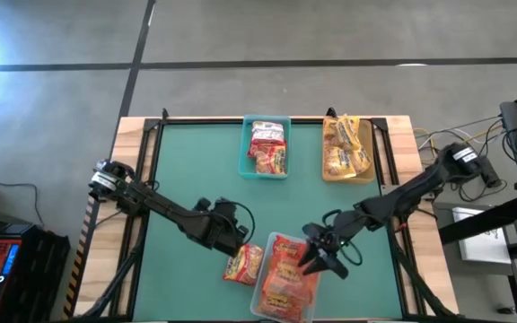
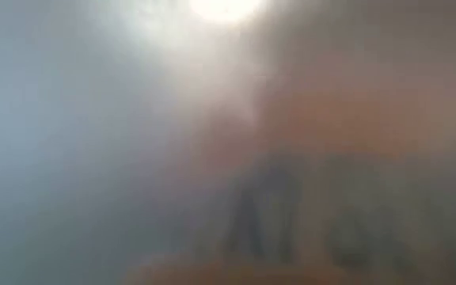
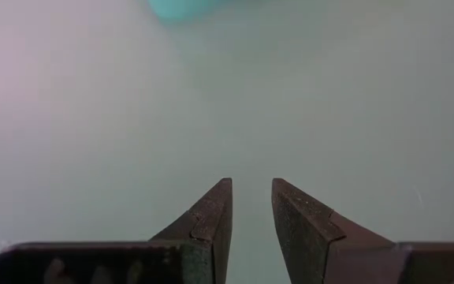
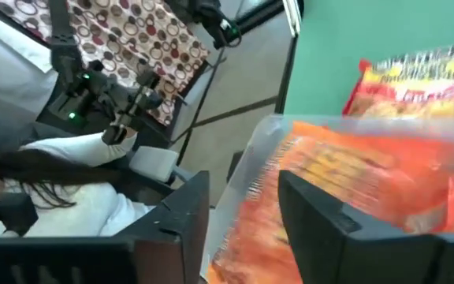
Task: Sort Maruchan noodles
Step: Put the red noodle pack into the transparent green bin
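The Maruchan noodles are spread over three bins. Red-orange packets [image 1: 285,274] lie in a clear bin [image 1: 260,303] at the near middle. Red-and-white packets [image 1: 267,144] fill a teal bin [image 1: 246,151] at the far edge, and yellow ones [image 1: 346,148] fill a tan bin [image 1: 327,170] beside it. One more packet [image 1: 243,263] lies flat on the mat, left of the clear bin. My right gripper [image 1: 317,260] hangs open over the clear bin's right side, above an orange packet [image 4: 353,170]. My left gripper [image 1: 239,240] is open just beyond the loose packet, with only mat between its fingers [image 3: 211,225].
Wooden strips and a black frame [image 1: 151,135] border the green mat. The mat's left edge and its right near part are bare. Beyond the near edge, the right wrist view shows a person in a white sleeve [image 4: 61,197]. The low view is blocked by a blur.
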Controlling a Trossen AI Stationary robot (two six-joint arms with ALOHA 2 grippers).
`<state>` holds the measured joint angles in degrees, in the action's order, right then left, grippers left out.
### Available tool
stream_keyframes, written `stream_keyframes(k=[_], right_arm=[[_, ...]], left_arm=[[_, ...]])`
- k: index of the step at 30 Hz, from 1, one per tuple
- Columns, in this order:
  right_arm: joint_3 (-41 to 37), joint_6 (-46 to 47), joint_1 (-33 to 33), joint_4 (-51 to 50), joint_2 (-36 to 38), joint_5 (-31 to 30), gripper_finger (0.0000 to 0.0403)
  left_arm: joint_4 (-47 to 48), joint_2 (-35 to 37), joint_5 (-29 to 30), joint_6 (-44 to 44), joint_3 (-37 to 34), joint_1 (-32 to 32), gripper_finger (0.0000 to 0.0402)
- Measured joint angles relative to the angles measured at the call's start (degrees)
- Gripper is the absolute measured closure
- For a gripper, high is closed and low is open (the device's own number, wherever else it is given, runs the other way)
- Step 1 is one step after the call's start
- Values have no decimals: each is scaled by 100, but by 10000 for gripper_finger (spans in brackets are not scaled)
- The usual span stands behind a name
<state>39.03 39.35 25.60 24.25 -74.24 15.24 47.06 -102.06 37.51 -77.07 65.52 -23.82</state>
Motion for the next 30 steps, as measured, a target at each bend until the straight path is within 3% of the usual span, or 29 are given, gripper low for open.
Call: stream_keyframes(k=[7,13,23,30], right_arm=[[0,-625,-139,-775,673,-60,241],[0,-1035,-140,-1301,837,-526,243],[0,-1100,-155,-1604,784,-645,243],[0,-1247,-165,-1631,765,-645,243]], left_arm=[[-577,0,-906,284,0,-144,326],[-1334,0,-1681,284,0,-419,326],[-1512,0,-3109,-628,0,-821,326],[-2400,-2,-3362,-487,0,-972,326]])
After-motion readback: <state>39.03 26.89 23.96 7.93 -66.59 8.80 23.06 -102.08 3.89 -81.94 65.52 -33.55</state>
